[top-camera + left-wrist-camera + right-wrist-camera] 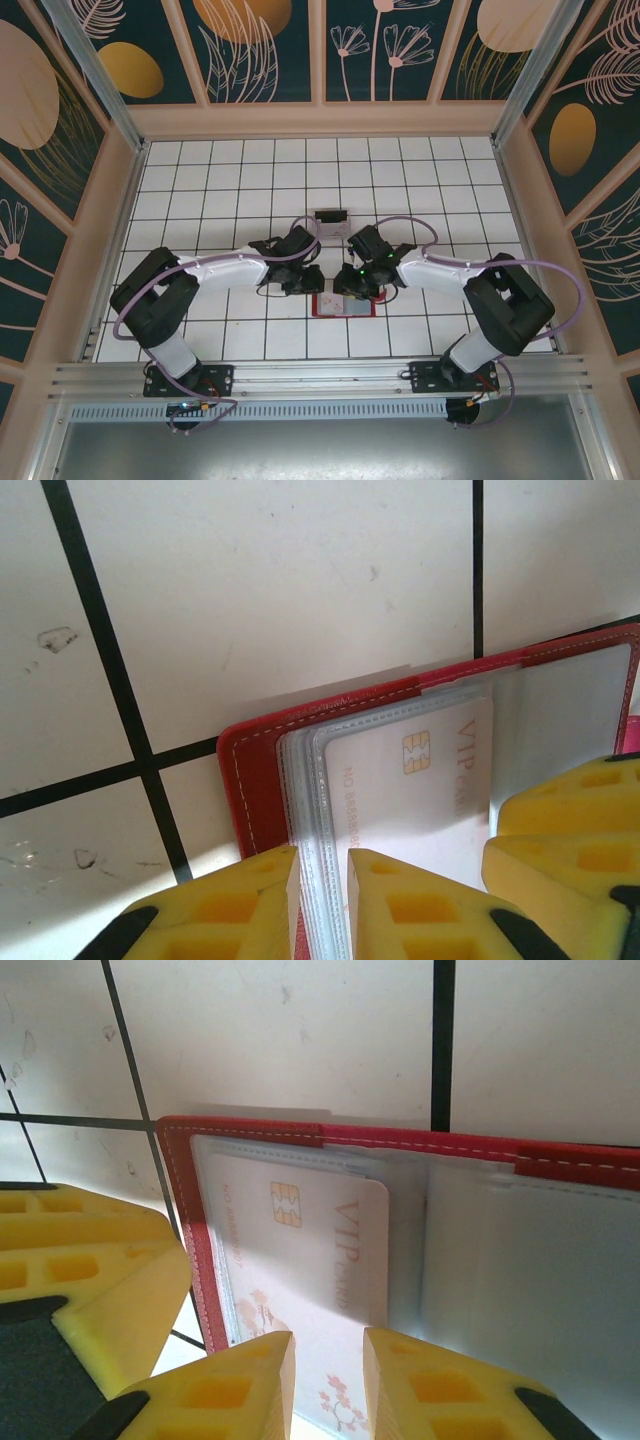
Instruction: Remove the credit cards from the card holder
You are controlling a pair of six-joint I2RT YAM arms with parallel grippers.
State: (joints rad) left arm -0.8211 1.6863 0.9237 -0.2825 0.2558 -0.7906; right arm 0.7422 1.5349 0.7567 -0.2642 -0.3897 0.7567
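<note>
**Operator:** Where is the card holder?

**Me:** The card holder (pixel 345 304) lies open on the counter (pixel 230 190), just ahead of my two bases. Its red cover is down and its clear sleeves (pixel 320 780) face up.

**Operator:** And your fingers?

**Me:** My left fingers (pixel 270 885) are partly open at the edge of the sleeves. My right fingers (pixel 250 1375) stand a narrow gap apart over the pale credit card (pixel 300 1250), the one with the gold chip (pixel 285 1203). I cannot tell whether they grip it.

**Operator:** Which step is this?

**Me:** I judge it to be the start of a pull, because that card sits inside its sleeve.

**Operator:** What does the next move need?

**Me:** The right fingers must catch the card's free edge, not the plastic, and draw it along the sleeve's opening while the left holds the holder down. The card is thin and slick, so I expect it could slip, or the holder could drag along with it.

**Operator:** What about the surface and the room?

**Me:** The counter is white tiles with black grid lines and a few scuffs. A small box (pixel 330 215) sits beyond the holder. The walls (pixel 255 50) are dark teal with gold leaves and flowers in pale frames, and a metal rail (pixel 320 375) runs along the near edge.
</note>
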